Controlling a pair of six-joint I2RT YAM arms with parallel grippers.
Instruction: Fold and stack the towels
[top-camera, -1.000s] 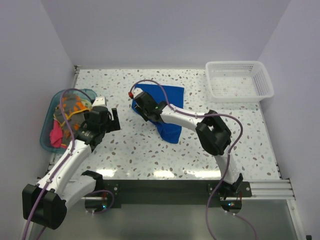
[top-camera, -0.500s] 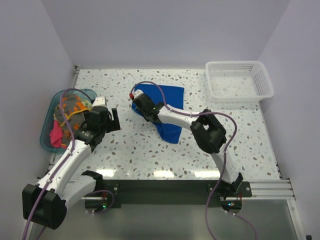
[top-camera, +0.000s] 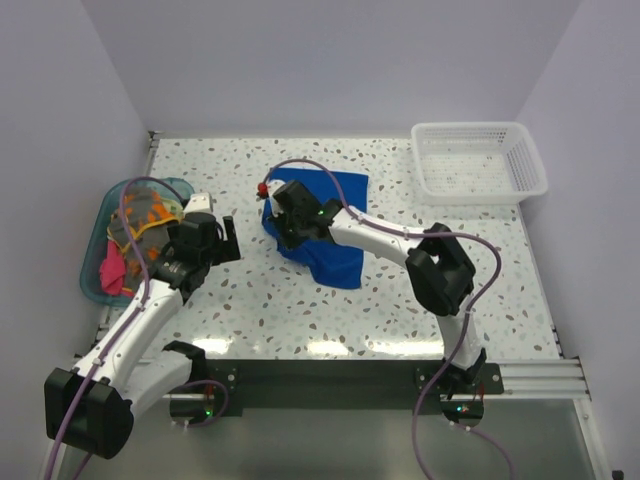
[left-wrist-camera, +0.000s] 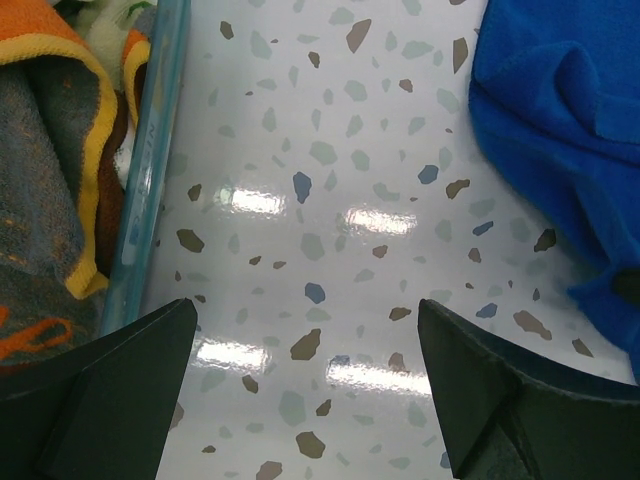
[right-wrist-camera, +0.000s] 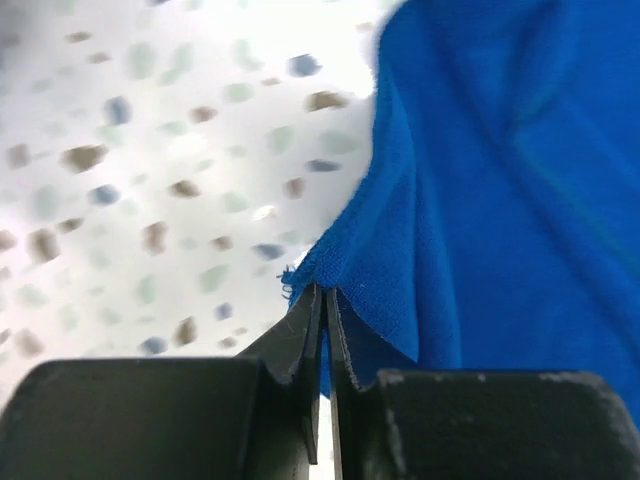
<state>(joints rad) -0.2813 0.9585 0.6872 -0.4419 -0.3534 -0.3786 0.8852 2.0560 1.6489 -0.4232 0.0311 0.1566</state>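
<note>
The right gripper (right-wrist-camera: 322, 296) is clenched on a corner of the royal blue soft cloth towel (right-wrist-camera: 500, 170), its two fingers pressed together with the frayed hem caught between them. From that pinch the cloth fans out ahead and to the gripper's right, rumpled on the speckled white tabletop (top-camera: 300, 310). In the overhead view its long axis seems to run from back to front, across the line of the right forearm. Any fold probably means carrying this corner across that body of cloth. The left gripper (left-wrist-camera: 305, 310) hovers with jaws spread wide and empty. The blue towel lies off to its right, the translucent teal plastic tub (left-wrist-camera: 150, 190) of orange-and-grey towels (left-wrist-camera: 45, 180) to its left, so the right arm is clearly the nearer.
</note>
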